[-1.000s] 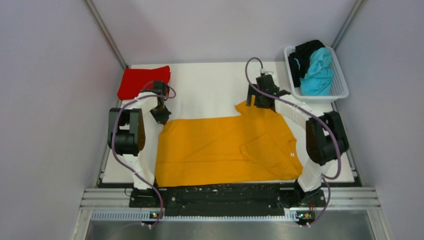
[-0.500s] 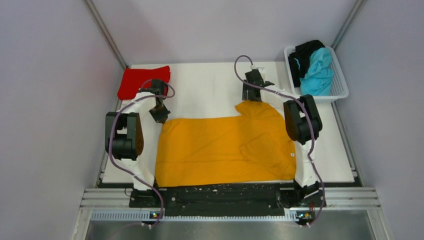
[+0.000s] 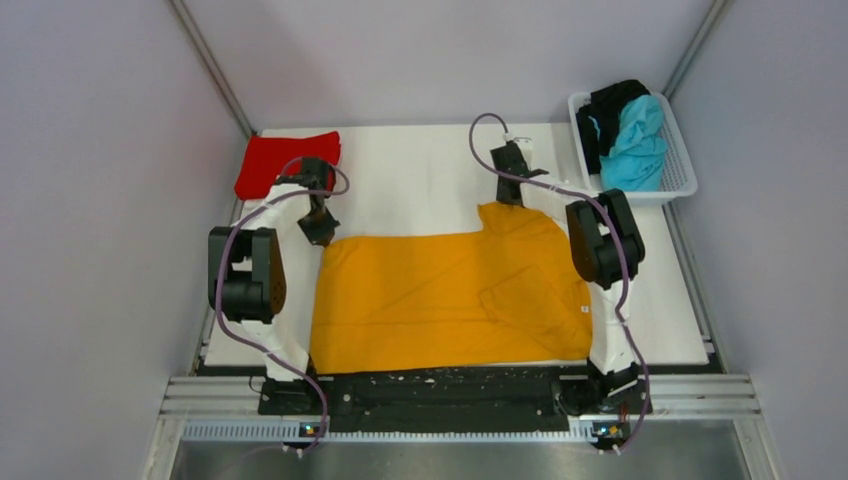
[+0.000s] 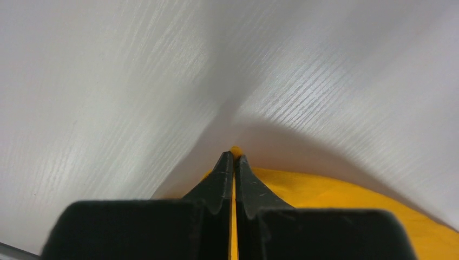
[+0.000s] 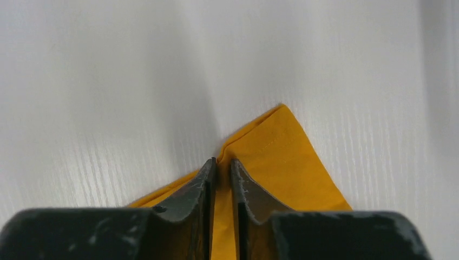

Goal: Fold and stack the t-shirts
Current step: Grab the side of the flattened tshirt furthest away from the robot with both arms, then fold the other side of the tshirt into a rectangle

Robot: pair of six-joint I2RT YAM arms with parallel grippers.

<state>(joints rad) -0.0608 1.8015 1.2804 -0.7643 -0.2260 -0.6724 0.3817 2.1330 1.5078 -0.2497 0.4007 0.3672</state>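
Observation:
The orange-yellow t-shirt (image 3: 450,300) lies spread flat across the near half of the white table. At its far left corner my left gripper (image 3: 322,232) is shut on the cloth, and the left wrist view shows a thin orange strip pinched between the jaws (image 4: 233,154). My right gripper (image 3: 507,192) is at the far right sleeve corner. Its jaws (image 5: 223,161) are closed to a narrow gap, with orange cloth (image 5: 281,162) filling it. A folded red t-shirt (image 3: 285,163) rests at the far left corner of the table.
A white basket (image 3: 682,172) at the far right holds a turquoise t-shirt (image 3: 635,145) and a black t-shirt (image 3: 612,105), both crumpled. Grey walls enclose the table on three sides. Bare white table (image 3: 420,180) lies between the two grippers.
My right arm moved slightly farther and down to the sleeve corner, then its jaws closed from wide open onto the orange cloth. The left gripper stayed put.

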